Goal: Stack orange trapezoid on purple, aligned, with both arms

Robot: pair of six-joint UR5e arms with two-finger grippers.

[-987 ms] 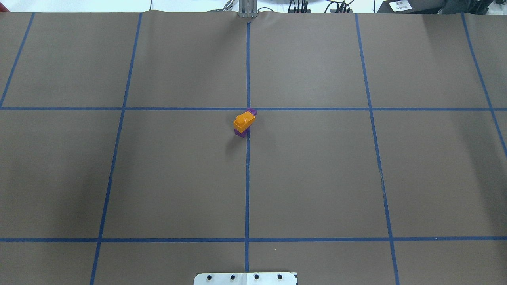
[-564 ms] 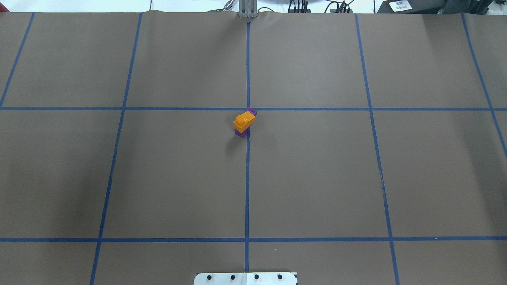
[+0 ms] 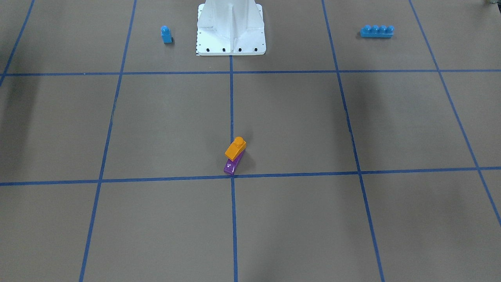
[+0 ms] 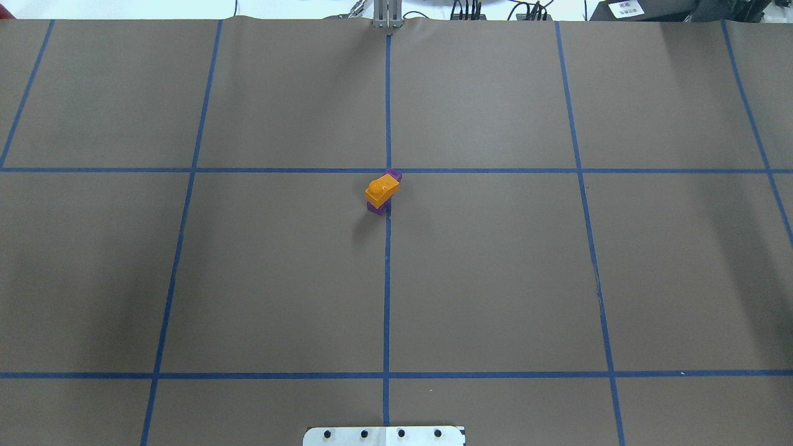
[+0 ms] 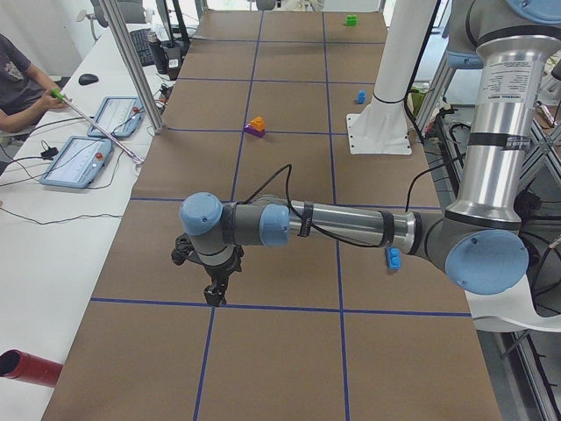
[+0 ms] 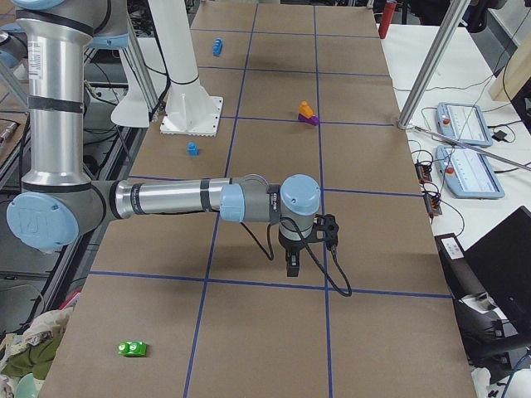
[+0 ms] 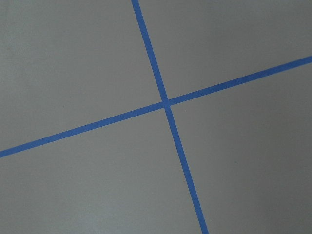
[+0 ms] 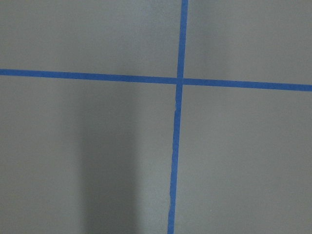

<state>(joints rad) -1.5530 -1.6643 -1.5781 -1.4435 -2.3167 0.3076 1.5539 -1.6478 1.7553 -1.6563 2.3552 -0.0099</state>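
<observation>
Colour rundown: the small glossy orange plastic trapezoid brick (image 3: 235,149) is bright orange all over, and the small glossy purple plastic wedge brick (image 3: 231,166) is deep purple with tiny white glints. The tabletop (image 4: 495,279) is flat brown paper with a grid of blue tape lines. The metal base plate (image 3: 231,39) is white. The small single-stud plastic brick (image 3: 166,34) and the long four-stud plastic brick (image 3: 377,31) are the same sky blue. The left arm (image 5: 342,226) and right arm (image 6: 166,197) are silver tube, grey joints, pale blue caps. The left tool (image 5: 211,296) and right tool (image 6: 293,267) are black.

Front-facing view, stack at centre
Trapezoid (image 3: 235,149) on wedge brick (image 3: 230,167); single-stud brick (image 3: 166,34) upper left, four-stud brick (image 3: 376,31) upper right.
</observation>
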